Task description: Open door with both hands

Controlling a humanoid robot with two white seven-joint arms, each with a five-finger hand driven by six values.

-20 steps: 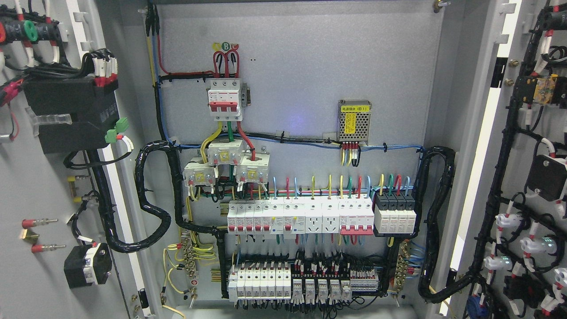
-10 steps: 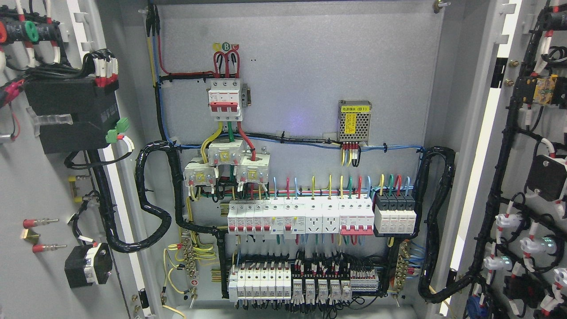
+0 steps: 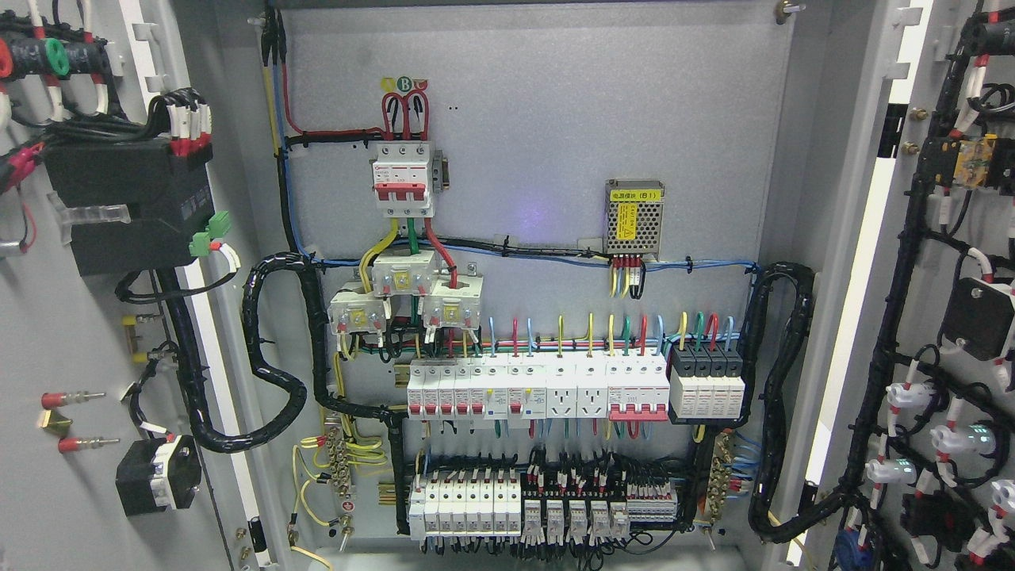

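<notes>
**Cabinet open, both doors swung wide**

No robot hand shows in the head view, so whether either is released or clenched cannot be told.

Taking the back panel as the landmark: the left door stands open to its left, its inner face turned to the camera, and the right door stands open to its right likewise. Between the two door edges the cabinet mouth is unobstructed across its full width.

On the panel's upper left sits a red-handled breaker, with round markers above it, one a green "B". To the panel's right of middle is a mesh-cased power supply bearing a yellow label with print ending "(B1)"; the rest is too small to read. Below the middle runs a breaker row, and below that a relay row near the panel's bottom edge.

Left of the panel, a black cable loom curves from the cabinet to the left door, where a black box is mounted. Right of the panel another loom curves down the cabinet's right wall.
</notes>
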